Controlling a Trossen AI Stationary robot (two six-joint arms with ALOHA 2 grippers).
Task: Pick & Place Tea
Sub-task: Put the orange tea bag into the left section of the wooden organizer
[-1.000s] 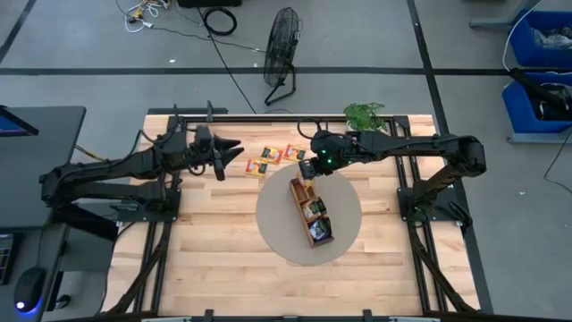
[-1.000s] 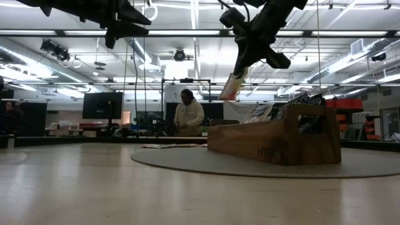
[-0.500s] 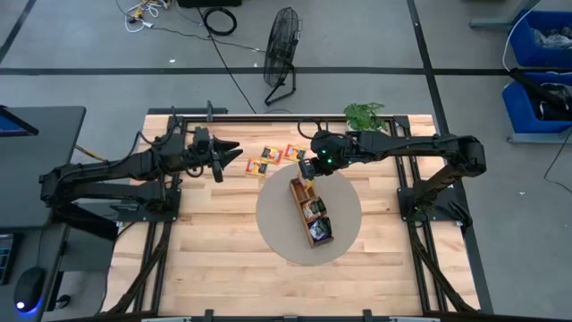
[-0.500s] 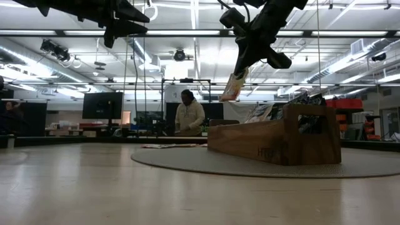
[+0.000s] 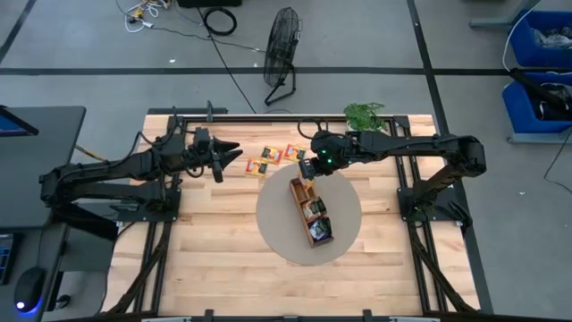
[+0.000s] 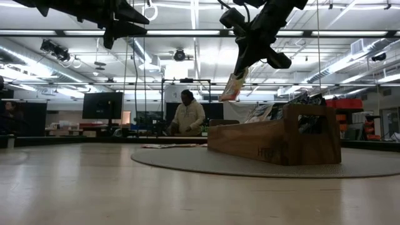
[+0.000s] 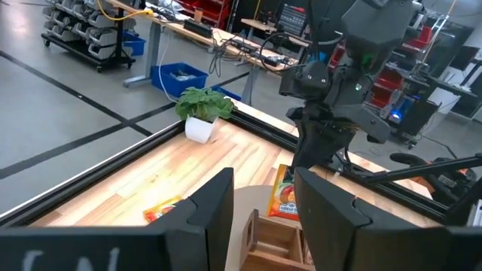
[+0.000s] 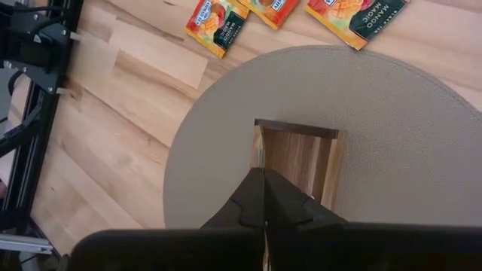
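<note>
The wooden tray (image 5: 310, 212) lies on a round grey mat (image 5: 344, 234) on the desk (image 5: 214, 259) and serves as the landmark. The right hand (image 5: 307, 172) hangs above the tray's far end, its fingers pressed together on an orange tea sachet (image 6: 232, 87) that dangles clear of the tray, over its empty end compartment (image 8: 295, 154). Other sachets stand in the compartments nearer the tray's opposite end (image 5: 315, 222). Three orange sachets (image 5: 277, 157) lie flat on the desk just beyond the tray's far end, off the mat. The left hand (image 5: 234, 152) hovers above the desk, well apart from the tray on the side of those loose sachets, its fingers (image 7: 215, 207) spread apart and holding nothing. A potted plant (image 5: 365, 114) stands at the desk's edge beyond the tray. A person (image 6: 188, 116) stands in the room behind the desk.
</note>
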